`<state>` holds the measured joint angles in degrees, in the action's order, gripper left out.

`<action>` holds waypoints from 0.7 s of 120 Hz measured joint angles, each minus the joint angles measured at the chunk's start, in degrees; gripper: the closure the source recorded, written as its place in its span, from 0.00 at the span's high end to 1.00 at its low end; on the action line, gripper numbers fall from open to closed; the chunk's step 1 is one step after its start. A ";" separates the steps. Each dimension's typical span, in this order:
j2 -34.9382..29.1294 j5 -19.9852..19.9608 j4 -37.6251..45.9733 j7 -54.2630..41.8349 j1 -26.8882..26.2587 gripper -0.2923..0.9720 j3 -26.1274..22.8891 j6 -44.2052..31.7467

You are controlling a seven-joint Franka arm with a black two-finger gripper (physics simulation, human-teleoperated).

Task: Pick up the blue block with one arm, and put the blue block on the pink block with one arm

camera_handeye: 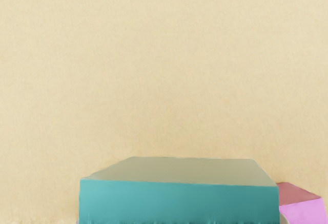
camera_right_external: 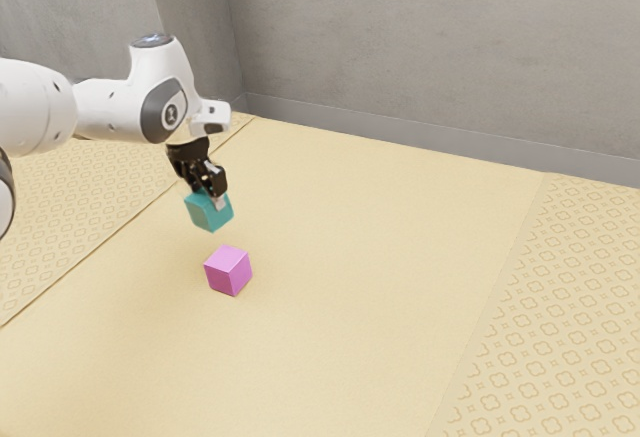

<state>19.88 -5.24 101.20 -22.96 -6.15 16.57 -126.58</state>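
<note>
— How does the blue block (camera_right_external: 210,215) sit?
— Tilted, a cube with no long axis, in the air above the pink block (camera_right_external: 228,270), slightly toward the exterior view's left of it.
— And the gripper (camera_right_external: 207,200)?
— Clamped on the blue block's upper sides, from above.

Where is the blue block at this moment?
In the exterior view the blue block is held in the gripper, off the table, above the pink block and slightly toward the exterior view's left, not touching it.
</note>
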 joint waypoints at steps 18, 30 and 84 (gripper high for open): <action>-1.87 2.15 3.27 3.94 -2.02 0.36 0.03 -0.17; -2.50 4.31 4.66 6.86 -3.45 0.35 0.04 -0.06; -4.38 7.74 7.47 18.23 -6.54 0.33 0.06 1.07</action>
<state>15.51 2.50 108.67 -4.73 -12.69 16.63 -125.50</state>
